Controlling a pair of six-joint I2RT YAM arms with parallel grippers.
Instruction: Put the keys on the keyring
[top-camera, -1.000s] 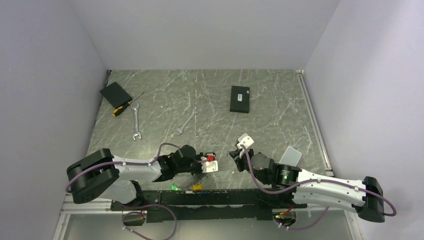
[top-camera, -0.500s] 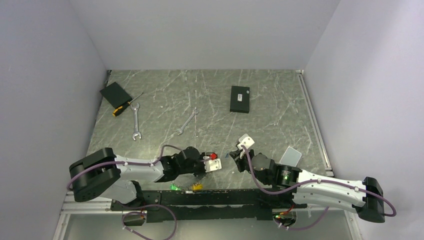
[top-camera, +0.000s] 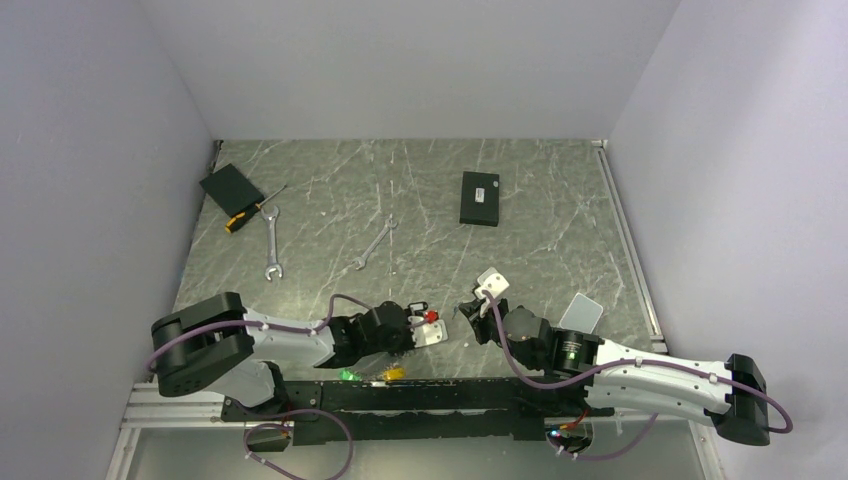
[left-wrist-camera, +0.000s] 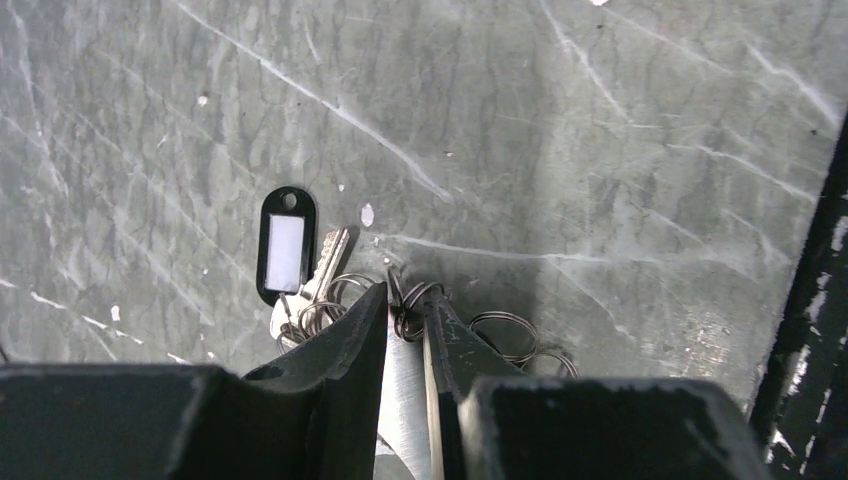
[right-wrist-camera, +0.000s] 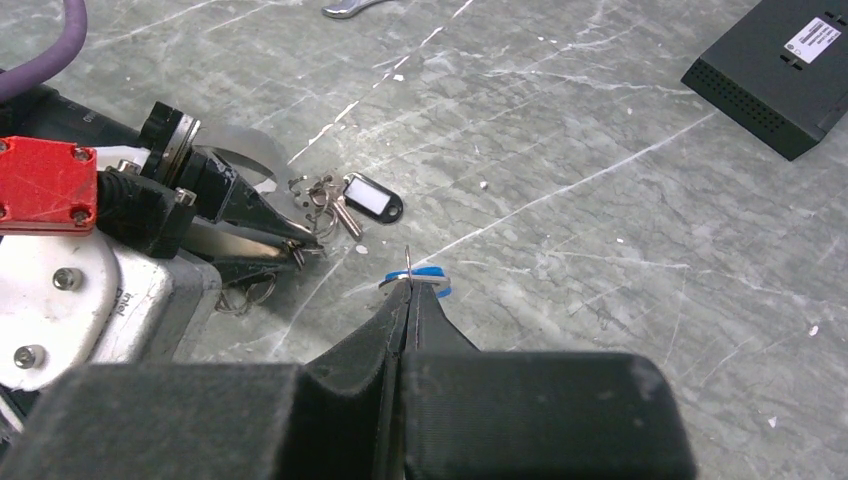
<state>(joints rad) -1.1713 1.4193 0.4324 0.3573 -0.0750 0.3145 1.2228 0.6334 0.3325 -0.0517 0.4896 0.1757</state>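
Note:
My left gripper (left-wrist-camera: 405, 300) is low over the table, its tips pinching a small cluster of silver split rings (left-wrist-camera: 410, 312). Linked to it lie a silver key (left-wrist-camera: 328, 258) with a black plastic tag (left-wrist-camera: 286, 243) and more loose rings (left-wrist-camera: 505, 330). My right gripper (right-wrist-camera: 408, 285) is shut on a thin ring carrying a blue-headed key (right-wrist-camera: 432, 274), held just right of the left gripper (right-wrist-camera: 303, 245). In the top view the two grippers (top-camera: 445, 322) (top-camera: 468, 312) nearly meet. No large wire loop shows.
Two silver wrenches (top-camera: 272, 245) (top-camera: 375, 243), a black box (top-camera: 480, 198), a black pad (top-camera: 230, 186) with a screwdriver (top-camera: 250, 212), and a pale card (top-camera: 582, 310) lie on the table. Small green (top-camera: 347, 375) and yellow (top-camera: 393, 373) objects sit at the near edge.
My left arm has slid a little to the right, turning its gripper slightly with the tips almost in place. The right arm has not moved.

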